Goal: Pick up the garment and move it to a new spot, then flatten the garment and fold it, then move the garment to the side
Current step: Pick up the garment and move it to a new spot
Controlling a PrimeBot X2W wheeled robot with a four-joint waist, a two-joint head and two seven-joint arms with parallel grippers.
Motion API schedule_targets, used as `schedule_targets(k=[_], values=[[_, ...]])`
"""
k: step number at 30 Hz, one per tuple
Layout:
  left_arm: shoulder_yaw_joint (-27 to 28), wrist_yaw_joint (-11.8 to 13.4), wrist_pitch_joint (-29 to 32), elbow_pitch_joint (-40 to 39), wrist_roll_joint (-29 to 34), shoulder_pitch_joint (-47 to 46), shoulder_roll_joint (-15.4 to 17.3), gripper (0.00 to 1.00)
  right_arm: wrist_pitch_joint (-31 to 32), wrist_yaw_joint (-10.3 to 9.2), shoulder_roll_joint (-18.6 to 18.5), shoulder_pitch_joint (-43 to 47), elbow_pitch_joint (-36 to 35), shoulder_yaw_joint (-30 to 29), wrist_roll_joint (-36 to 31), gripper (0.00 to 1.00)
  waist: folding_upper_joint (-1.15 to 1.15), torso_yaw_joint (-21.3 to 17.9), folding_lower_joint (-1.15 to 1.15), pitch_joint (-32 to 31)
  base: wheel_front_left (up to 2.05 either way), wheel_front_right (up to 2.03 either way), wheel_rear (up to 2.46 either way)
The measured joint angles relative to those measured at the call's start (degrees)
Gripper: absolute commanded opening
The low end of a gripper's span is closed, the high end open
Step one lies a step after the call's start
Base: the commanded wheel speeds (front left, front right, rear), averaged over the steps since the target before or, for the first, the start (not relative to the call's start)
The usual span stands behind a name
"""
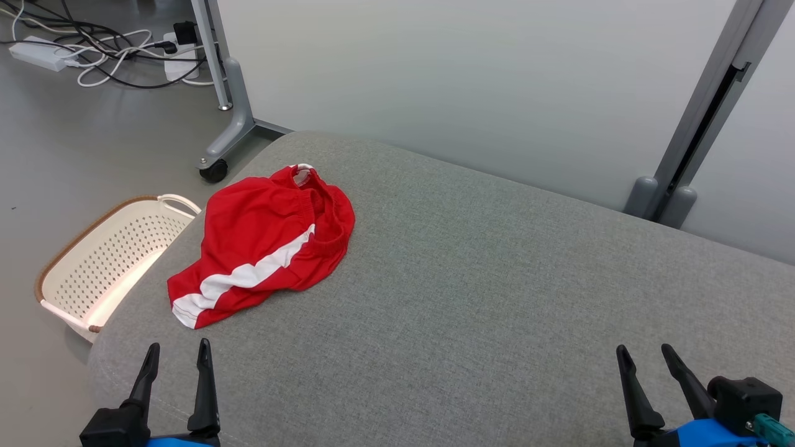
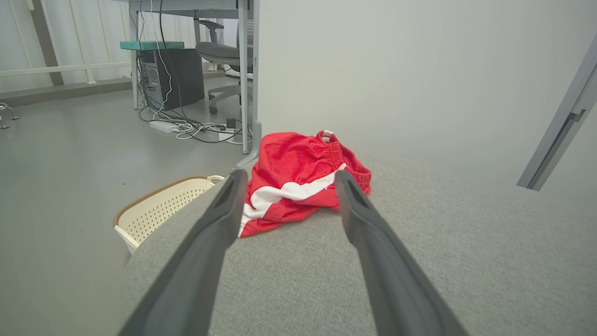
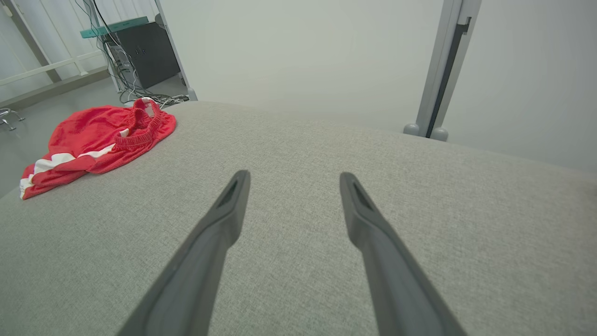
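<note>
Left claw [image 1: 179, 345] and right claw [image 1: 642, 347] gape, empty. Red shorts [image 1: 261, 242] bunch ahead of the left, by the cushion [image 1: 466, 279] edge; a shallow pinch may tip them into the laundry basket [image 1: 105, 261].

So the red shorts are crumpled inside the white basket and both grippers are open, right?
No, the red shorts lie crumpled on the grey cushion beside the white basket; the head view shows it. Left gripper and right gripper are open.

Basket [image 1: 105, 261] partly behind the cushion [image 1: 497, 279]; garment [image 1: 261, 230] underside out of sight.
</note>
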Motion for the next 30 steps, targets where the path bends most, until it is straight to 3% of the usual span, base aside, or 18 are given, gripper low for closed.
schedule_targets(k=[11, 17, 21, 26, 30], values=[[0.1, 1.5, 3.0, -2.2, -0.5, -0.2, 0.4, 1.0, 0.1, 0.0, 0.0, -0.1, -0.1, 0.2, -0.4, 1.0, 0.0, -0.3, 0.0, 0.8, 0.0, 0.0, 0.0], [0.8, 2.1, 11.3, -8.6, -2.2, -5.4, 2.5, 1.0, 0.4, 0.0, 0.0, -0.2, -1.2, 0.4, -0.6, 1.0, 0.0, -0.2, 0.0, 2.6, 0.0, 0.0, 0.0], [3.0, 1.2, 18.9, -11.0, -6.5, -11.2, 4.3, 1.0, 1.0, 0.0, 0.0, -1.6, -2.1, 1.1, -1.1, 1.0, 0.0, -1.2, 0.0, 5.6, 0.0, 0.0, 0.0], [6.7, 0.9, 27.2, -9.4, -9.7, -19.1, 9.4, 1.0, 1.9, 0.0, 0.0, -3.7, -3.3, 2.5, -2.2, 1.0, -0.01, -3.8, 0.01, 10.2, 0.0, 0.0, 0.0], [9.3, 0.6, 32.3, -4.7, -13.5, -24.4, 11.6, 1.0, 2.7, -0.01, 0.0, -5.8, -4.3, 3.9, -2.9, 1.0, 0.0, -7.0, 0.01, 13.9, 0.0, 0.0, 0.0]])
